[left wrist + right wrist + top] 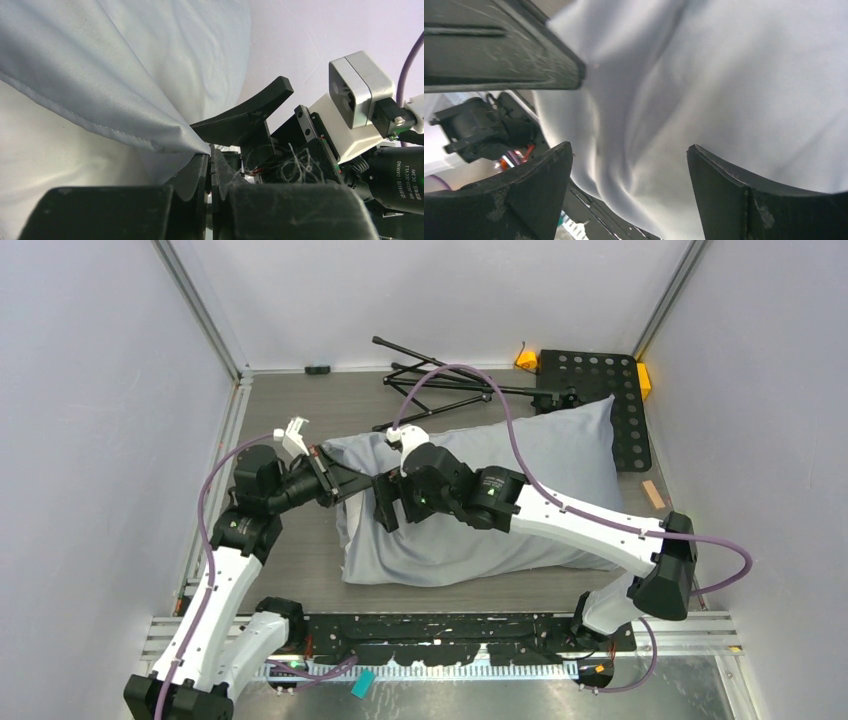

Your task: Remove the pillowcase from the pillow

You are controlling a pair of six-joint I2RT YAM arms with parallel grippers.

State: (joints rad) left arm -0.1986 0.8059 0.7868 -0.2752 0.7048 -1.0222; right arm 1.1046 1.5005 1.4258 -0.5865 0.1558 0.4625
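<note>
Left tool [345, 480], seen from above, is clamped on the left edge of the pillowcase [520, 470]. The right tool [385, 505] sits just beside it, over the same end. The pillowcase is plain blue-grey, puffed full and softly wrinkled. It lies across the middle of the desk [300, 570], its far right corner pulled to a point near a black perforated plate [600, 390]. A folded black stand [440, 375] lies behind it.

From the left wrist, the left tool [209, 155] has its two dark fingers [187, 175] pressed together with the stitched hem of the pillowcase [100, 85] pinched between them. The fabric is drawn taut from that corner, and the hem runs as a straight seam up to the left. Below the seam is a whiter surface that looks like the pillow [45, 170], sitting inside the opening. One curved black finger of the right tool [250, 112] shows just behind the pinch point.

From the right wrist, the right tool [629, 190] stands apart. Its fingers [539, 190] are spread wide, with pale blue-grey pillowcase [724, 75] filling the gap and folding into soft creases between them. Whether the fingers touch the fabric cannot be told.
</note>
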